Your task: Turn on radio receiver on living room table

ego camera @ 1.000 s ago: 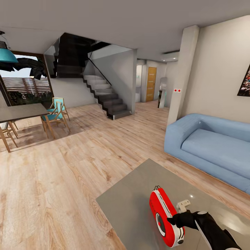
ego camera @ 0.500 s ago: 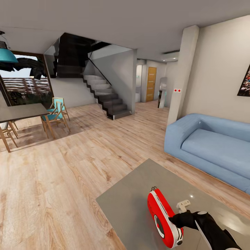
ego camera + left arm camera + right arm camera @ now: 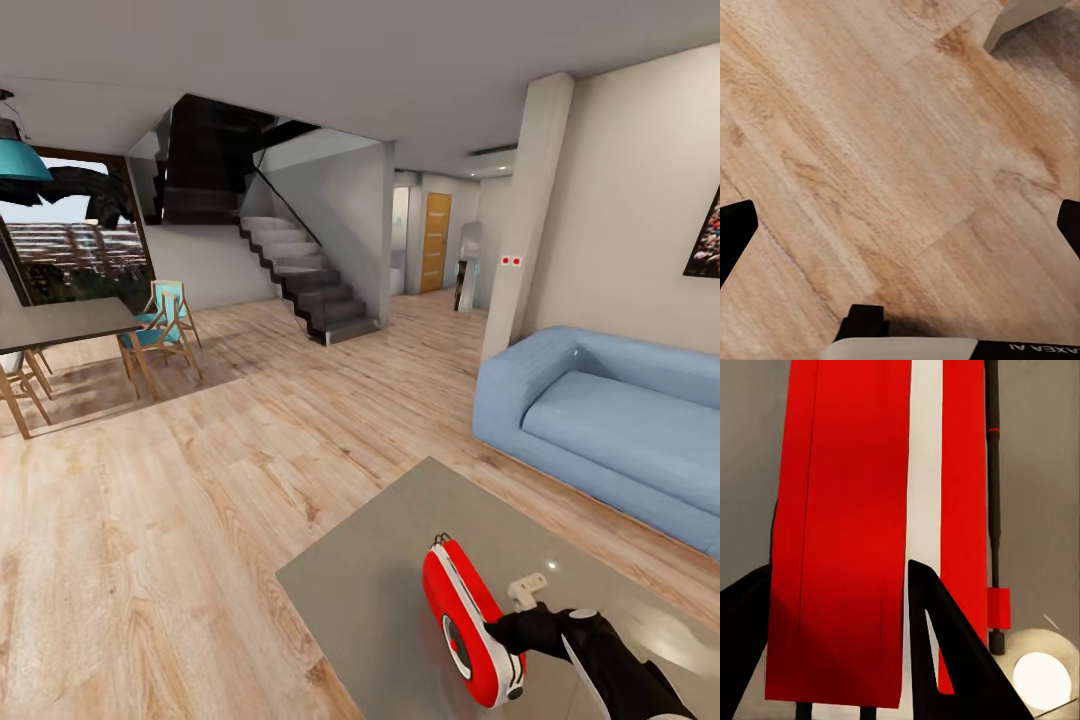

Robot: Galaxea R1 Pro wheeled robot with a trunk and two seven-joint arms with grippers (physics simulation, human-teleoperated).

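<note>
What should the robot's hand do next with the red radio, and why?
Probably press in gently against the radio. The right gripper already touches its side on the table, with a finger on each side of its edge, so a small push may switch it on.

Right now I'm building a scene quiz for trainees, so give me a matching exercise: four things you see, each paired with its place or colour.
Things:
1. radio receiver
2. sofa
3. chairs
4. right gripper

Descriptions:
A. pale blue, by the white wall
B. red with a white band, on the table
C. black, against the radio's side
D. wooden with teal seats, beside the dining table

Pairs: 1-B, 2-A, 3-D, 4-C
</note>
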